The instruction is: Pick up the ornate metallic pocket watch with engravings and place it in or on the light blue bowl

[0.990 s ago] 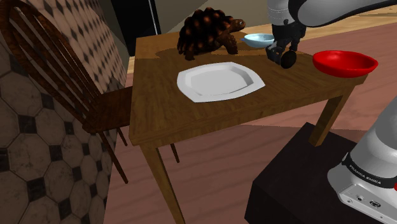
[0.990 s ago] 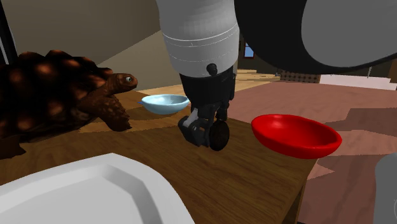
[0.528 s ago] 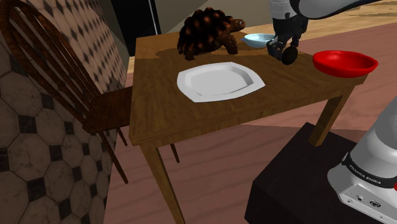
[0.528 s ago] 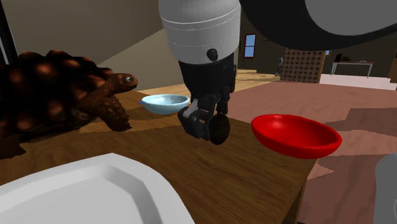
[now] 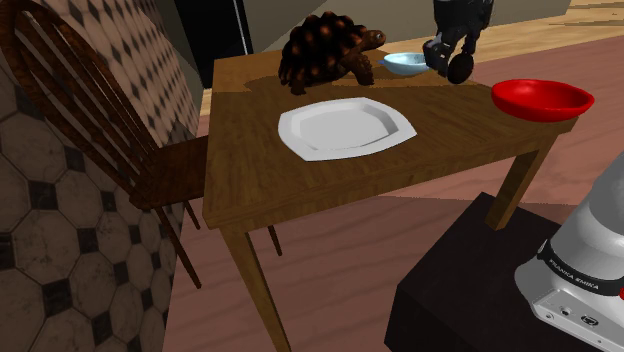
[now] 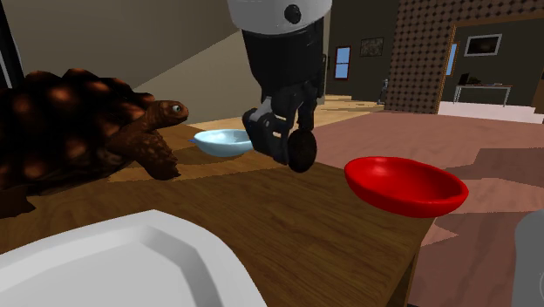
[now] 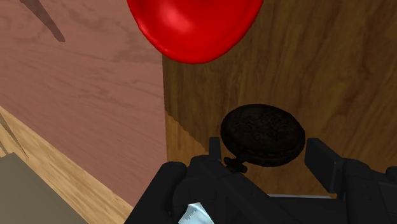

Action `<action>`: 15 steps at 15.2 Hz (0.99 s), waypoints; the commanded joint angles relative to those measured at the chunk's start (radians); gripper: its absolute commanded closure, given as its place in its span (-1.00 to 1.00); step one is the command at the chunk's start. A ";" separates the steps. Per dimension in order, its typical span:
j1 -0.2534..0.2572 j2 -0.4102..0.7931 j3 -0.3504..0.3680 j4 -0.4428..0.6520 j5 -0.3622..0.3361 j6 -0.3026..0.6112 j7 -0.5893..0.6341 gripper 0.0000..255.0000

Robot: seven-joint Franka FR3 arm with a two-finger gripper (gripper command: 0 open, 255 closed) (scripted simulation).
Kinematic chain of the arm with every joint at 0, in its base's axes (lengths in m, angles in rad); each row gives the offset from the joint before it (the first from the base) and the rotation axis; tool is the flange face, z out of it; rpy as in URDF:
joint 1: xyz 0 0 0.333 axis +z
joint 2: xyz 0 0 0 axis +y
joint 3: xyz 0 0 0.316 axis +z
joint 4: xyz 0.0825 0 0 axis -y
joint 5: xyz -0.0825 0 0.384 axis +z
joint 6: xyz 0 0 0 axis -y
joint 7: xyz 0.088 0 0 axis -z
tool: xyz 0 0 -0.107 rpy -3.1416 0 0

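pinching the pocket watch (image 7: 262, 133), your gripper (image 6: 288, 146) hangs near the tabletop (image 5: 300, 185) edge beside the light blue bowl (image 5: 404, 64); arm base (image 5: 578, 272) reads "franka emika".

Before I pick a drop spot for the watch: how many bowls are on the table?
2. The light blue bowl sits by the head of the tortoise; the red bowl sits on the table corner at the shoulder view's right. The tortoise might hide another.

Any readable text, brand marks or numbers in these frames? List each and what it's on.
"FRANKA EMIKA": printed on the white arm base, seen in the shoulder view.
Engraving on the pocket watch: a pattern only, with no readable words or numbers.
Framed wall pictures: too small to read.
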State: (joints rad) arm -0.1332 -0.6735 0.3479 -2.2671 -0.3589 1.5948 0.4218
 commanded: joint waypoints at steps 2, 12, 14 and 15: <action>-0.006 0.010 -0.002 0.048 -0.004 -0.034 -0.019 1.00; -0.023 0.044 -0.001 0.193 -0.015 -0.132 -0.067 1.00; -0.043 0.095 -0.020 0.222 -0.039 -0.101 -0.084 1.00; -0.052 0.121 -0.028 0.239 -0.050 -0.087 -0.092 1.00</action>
State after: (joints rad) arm -0.1766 -0.5787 0.3248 -2.0472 -0.3991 1.4975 0.3351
